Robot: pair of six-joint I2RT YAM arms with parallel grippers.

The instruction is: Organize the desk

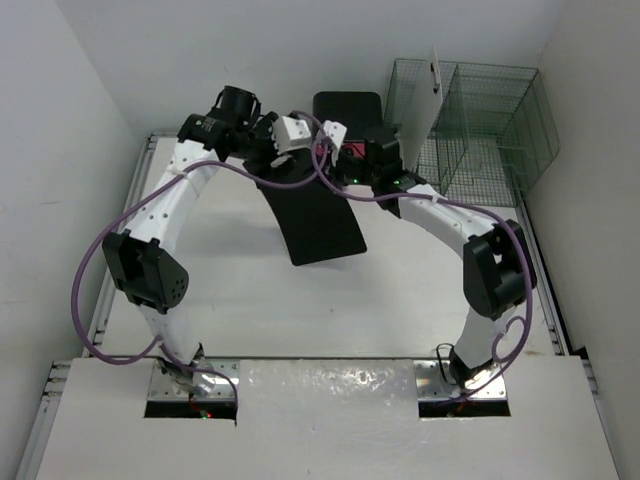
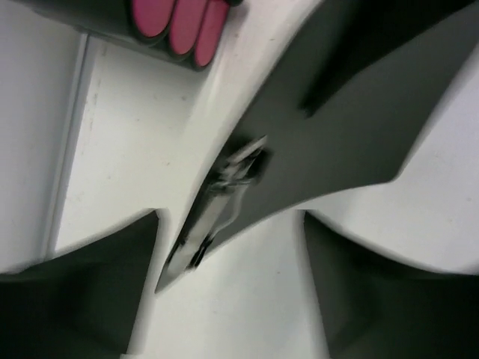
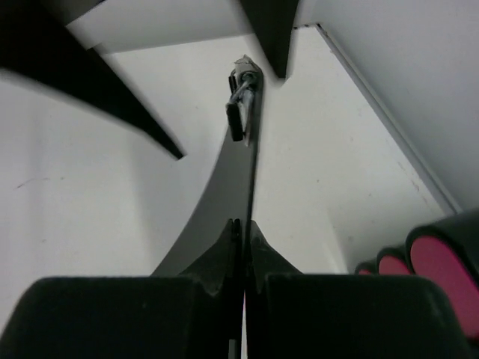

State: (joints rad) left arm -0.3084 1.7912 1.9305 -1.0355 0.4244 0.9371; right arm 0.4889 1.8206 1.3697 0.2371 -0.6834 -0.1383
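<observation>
Right fingers (image 3: 112,314) pinched shut on clipboard (image 1: 320,225) edge; left fingers (image 2: 75,292) parted, holding nothing. Probably light, stiff, slick; best gripped beside clip (image 2: 232,176), just ahead of left fingers.

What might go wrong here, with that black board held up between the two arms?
1. The right gripper pinches only the thin edge of the clipboard, and the left gripper stands open around the clip end. The board may slip or swing down onto the desk.
2. The black-and-pink drawer unit sits close by, so a swinging board could knock it.
</observation>
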